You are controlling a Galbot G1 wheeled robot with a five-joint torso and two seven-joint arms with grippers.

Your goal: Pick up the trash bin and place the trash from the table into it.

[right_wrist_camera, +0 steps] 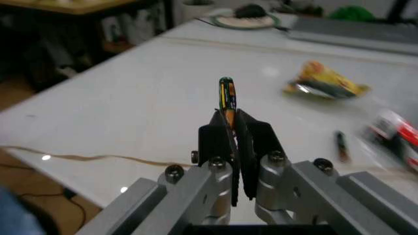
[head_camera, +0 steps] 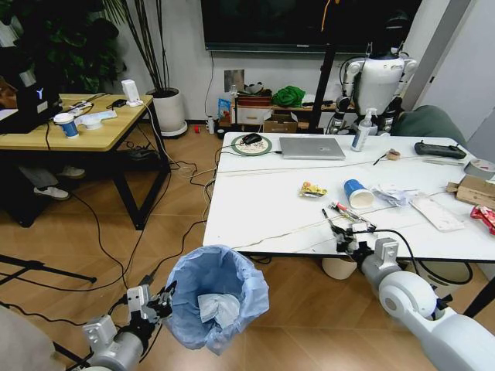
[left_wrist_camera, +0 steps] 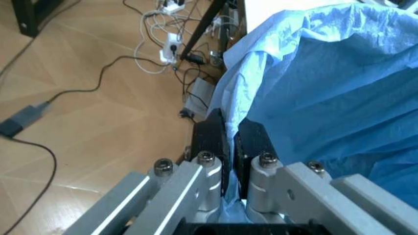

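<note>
The trash bin [head_camera: 216,297], lined with a ruffled light blue bag [left_wrist_camera: 326,83], hangs above the floor just in front of the table [head_camera: 255,209], with white paper inside. My left gripper [head_camera: 160,301] [left_wrist_camera: 230,129] is shut on its rim. Over the table's front edge, my right gripper [head_camera: 337,228] [right_wrist_camera: 228,122] is shut on a thin dark stick [right_wrist_camera: 226,95] with green and orange markings. Trash lies beyond it: a yellow wrapper [head_camera: 312,189] [right_wrist_camera: 326,83], a blue cup [head_camera: 357,193], a red-and-white tube [head_camera: 349,212] [right_wrist_camera: 398,134], white wrappers [head_camera: 398,195], cardboard [head_camera: 473,189] and a red packet [head_camera: 486,218].
At the table's far side are a silver laptop [head_camera: 312,148], a mouse on a round pad [head_camera: 251,140], a spray bottle [head_camera: 361,131] and a black controller [head_camera: 439,149]. A wooden table [head_camera: 69,127] stands to the left, with cables [head_camera: 166,232] on the floor. A cream bin [head_camera: 339,268] sits under the table.
</note>
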